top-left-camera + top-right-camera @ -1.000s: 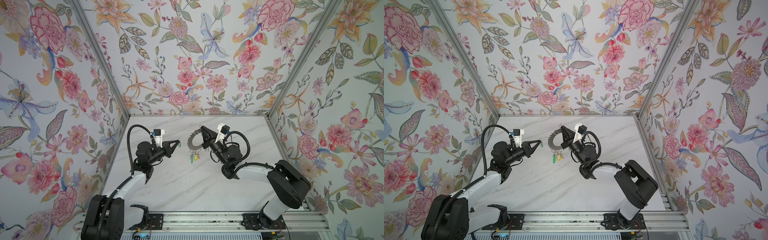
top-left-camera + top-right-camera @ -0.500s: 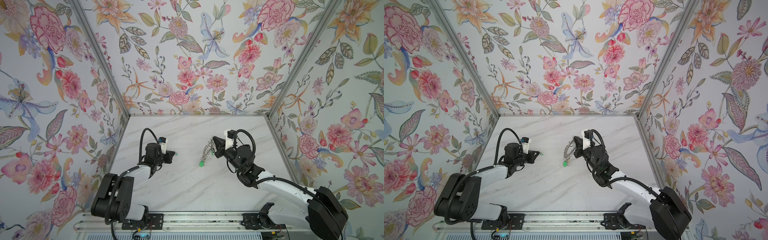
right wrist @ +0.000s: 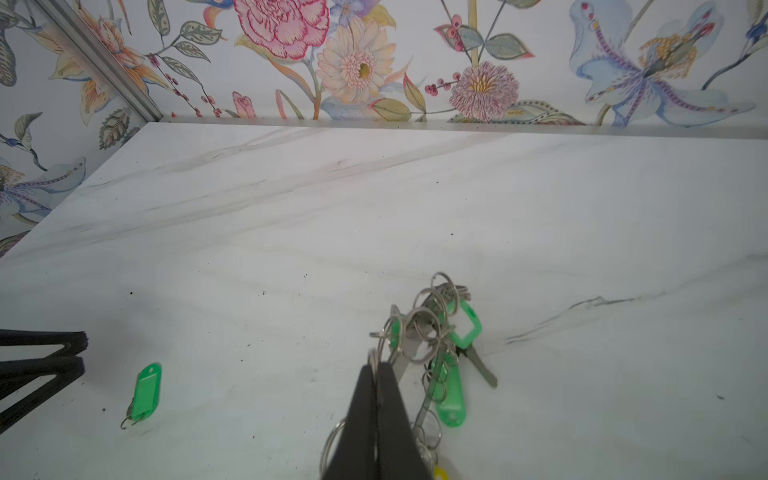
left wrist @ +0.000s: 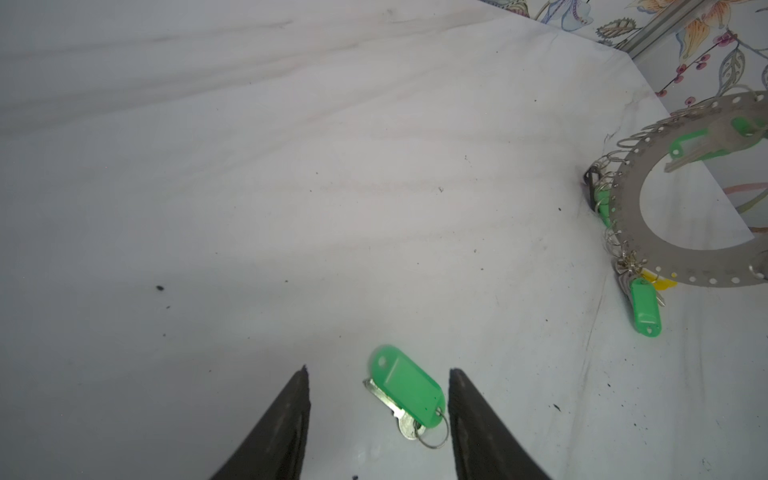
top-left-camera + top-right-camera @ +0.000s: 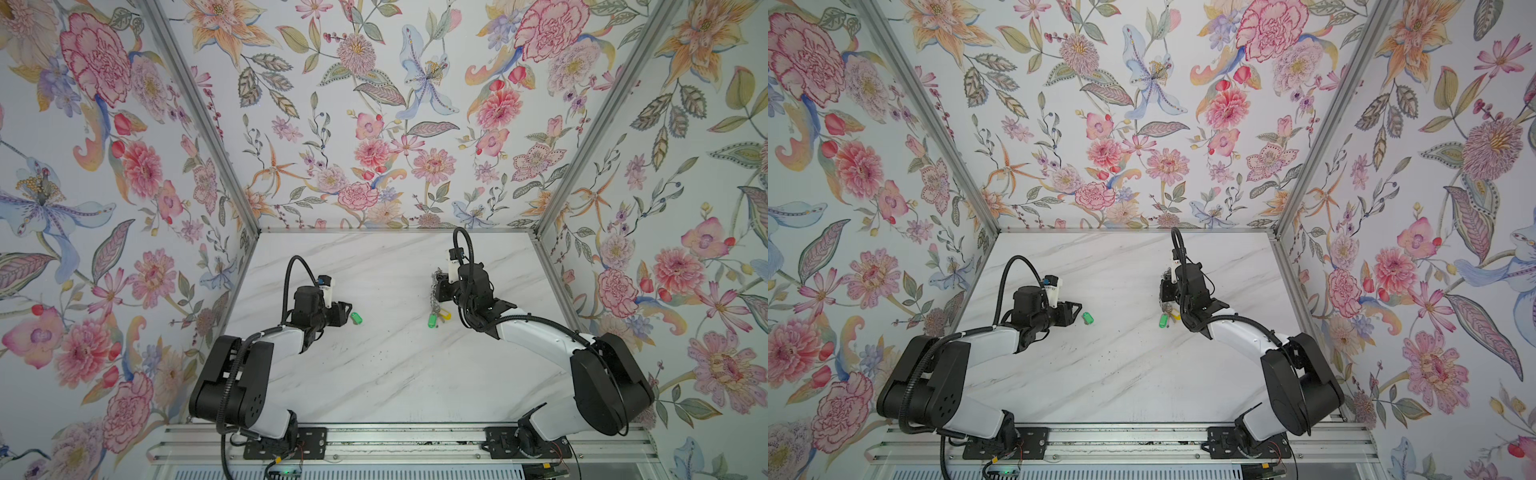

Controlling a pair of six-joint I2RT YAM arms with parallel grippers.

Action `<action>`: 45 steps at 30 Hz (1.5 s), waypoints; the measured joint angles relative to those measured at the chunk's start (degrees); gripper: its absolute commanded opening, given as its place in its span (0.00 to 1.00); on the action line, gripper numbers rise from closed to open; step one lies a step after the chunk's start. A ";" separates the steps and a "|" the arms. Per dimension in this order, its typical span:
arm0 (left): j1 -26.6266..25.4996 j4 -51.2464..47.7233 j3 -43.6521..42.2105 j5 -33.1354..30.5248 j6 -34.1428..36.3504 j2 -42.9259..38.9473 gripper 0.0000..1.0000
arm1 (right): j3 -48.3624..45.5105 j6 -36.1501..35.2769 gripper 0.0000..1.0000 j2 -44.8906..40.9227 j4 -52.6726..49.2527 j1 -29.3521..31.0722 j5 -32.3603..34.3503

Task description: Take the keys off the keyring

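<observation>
Dropped one green key (image 4: 405, 388) onto the surface (image 4: 291, 208), my left pincer (image 4: 378, 370) wide; right pincer (image 3: 376, 366) clamps keyring (image 4: 706, 268), several keys (image 3: 451, 399) remain.

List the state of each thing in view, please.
left end effector, open, empty.
right end effector, shut on the keyring.
keyring, held upright.
attached keys, hanging from the keyring.
loose green-tagged key, off the keyring, flat on the table.
</observation>
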 measured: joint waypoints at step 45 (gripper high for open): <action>9.07 47.19 -23.82 -38.58 16.20 -3.74 0.99 | -26.01 -12.92 0.49 -11.87 21.92 -19.43 20.52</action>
